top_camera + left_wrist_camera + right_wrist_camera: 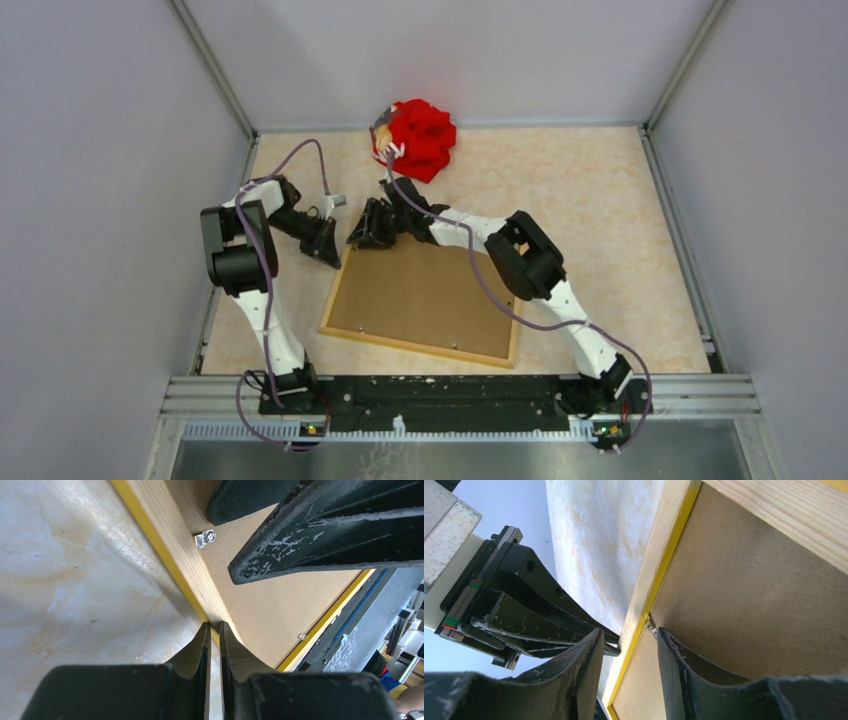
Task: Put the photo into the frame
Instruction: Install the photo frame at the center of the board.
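The frame [415,347] lies face down on the table, its light wood reverse up and a yellow edge showing. The brown backing board [430,295] sits inside it. The photo is hidden. My left gripper [330,250] is at the frame's left rail. In the left wrist view it [214,626] is shut, with its tips against the wood rail [175,545]. My right gripper [362,238] is at the left rail beside it. In the right wrist view it [630,631] is open and straddles the rail [659,565], with one finger over the board [749,595].
A red crumpled cloth thing [420,135] lies at the back of the table, just behind the right arm. Small metal tabs [206,538] stick out of the rail over the board. Grey walls close in both sides. The two grippers are close together.
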`<state>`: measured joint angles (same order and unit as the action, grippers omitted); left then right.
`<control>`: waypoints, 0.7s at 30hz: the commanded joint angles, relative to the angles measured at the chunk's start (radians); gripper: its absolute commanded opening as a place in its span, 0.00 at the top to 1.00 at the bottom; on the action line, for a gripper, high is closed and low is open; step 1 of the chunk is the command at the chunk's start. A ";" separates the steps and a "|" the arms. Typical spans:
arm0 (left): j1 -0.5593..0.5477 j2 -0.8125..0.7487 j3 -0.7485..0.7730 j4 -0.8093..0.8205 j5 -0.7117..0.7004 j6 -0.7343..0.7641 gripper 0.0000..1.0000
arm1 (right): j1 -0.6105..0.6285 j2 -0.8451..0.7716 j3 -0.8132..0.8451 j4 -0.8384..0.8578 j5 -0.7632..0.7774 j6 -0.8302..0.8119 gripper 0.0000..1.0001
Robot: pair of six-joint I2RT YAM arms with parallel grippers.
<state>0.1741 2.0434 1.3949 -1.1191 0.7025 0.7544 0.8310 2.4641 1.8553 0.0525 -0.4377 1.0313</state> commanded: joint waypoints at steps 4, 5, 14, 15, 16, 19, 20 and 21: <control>-0.016 -0.006 -0.024 0.027 -0.024 0.027 0.87 | 0.011 -0.001 0.092 -0.031 -0.027 -0.033 0.56; -0.016 -0.005 -0.025 0.028 -0.024 0.026 0.87 | 0.011 0.000 0.100 -0.035 -0.030 -0.036 0.56; -0.016 -0.008 -0.024 0.030 -0.025 0.025 0.87 | 0.000 -0.020 0.096 -0.050 -0.039 -0.055 0.56; -0.015 -0.008 -0.024 0.030 -0.025 0.024 0.87 | -0.005 -0.038 0.077 -0.042 -0.036 -0.054 0.56; -0.016 -0.010 -0.025 0.030 -0.025 0.023 0.87 | -0.012 -0.057 0.056 -0.033 -0.033 -0.054 0.56; -0.015 -0.012 -0.023 0.030 -0.022 0.022 0.87 | -0.031 -0.126 -0.001 -0.045 -0.011 -0.074 0.56; -0.015 -0.011 -0.022 0.029 -0.020 0.022 0.87 | -0.037 -0.152 -0.024 -0.049 0.002 -0.089 0.56; -0.015 -0.010 -0.022 0.027 -0.020 0.023 0.87 | -0.046 -0.179 -0.046 -0.064 0.017 -0.103 0.55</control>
<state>0.1741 2.0422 1.3949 -1.1191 0.7021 0.7540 0.8204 2.4374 1.8645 0.0017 -0.4614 0.9844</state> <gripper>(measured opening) 0.136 0.440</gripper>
